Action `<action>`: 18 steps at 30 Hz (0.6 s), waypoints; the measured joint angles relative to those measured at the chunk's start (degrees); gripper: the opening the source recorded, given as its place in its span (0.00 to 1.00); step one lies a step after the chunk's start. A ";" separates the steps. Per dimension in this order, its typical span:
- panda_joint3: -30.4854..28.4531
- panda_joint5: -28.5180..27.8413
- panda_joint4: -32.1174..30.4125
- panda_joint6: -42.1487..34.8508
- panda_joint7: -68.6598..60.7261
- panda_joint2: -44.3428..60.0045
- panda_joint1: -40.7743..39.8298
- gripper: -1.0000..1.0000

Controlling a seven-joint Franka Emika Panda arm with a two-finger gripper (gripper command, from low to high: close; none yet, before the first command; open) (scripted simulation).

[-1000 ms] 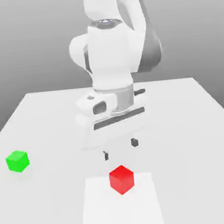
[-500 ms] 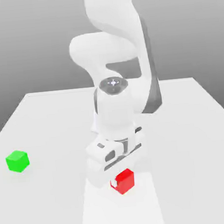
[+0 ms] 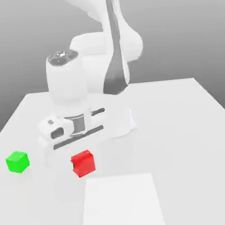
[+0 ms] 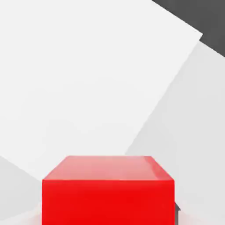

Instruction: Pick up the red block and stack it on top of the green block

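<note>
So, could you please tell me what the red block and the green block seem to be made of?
Red block: looks like smooth, slightly glossy plastic, with flat uniform colour and a faint sheen on one face in the hand view. Green block: the same plain, smooth look, probably plastic. As renders, neither shows grain or texture to confirm it.

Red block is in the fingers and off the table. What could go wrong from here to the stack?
1. The gripper holds the red block near its upper part, so it could slip or twist in transit.
2. The green block is as small as the red one; a slightly off-centre release could topple the stack.
</note>
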 joint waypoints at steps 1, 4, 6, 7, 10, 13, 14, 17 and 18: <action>-1.80 -0.44 0.42 -0.52 -1.59 -0.16 -1.67 0.00; -7.25 -1.75 1.70 -2.08 -6.39 -0.60 -6.70 0.00; -10.89 -2.58 2.54 -3.10 -9.61 -0.85 -10.08 0.00; -12.75 -2.99 2.96 -3.61 -11.24 -0.97 -11.75 0.00; -17.38 -3.90 4.06 -4.77 -15.45 -1.15 -16.13 0.00; -18.40 -3.48 4.33 -4.13 -16.65 -0.83 -16.81 0.00; -18.53 -3.19 4.37 -3.82 -16.93 -0.66 -16.77 0.00; -18.78 -2.07 4.46 -2.81 -17.76 -0.03 -16.49 0.00; -18.98 -1.69 4.49 -2.46 -18.00 0.22 -16.24 0.00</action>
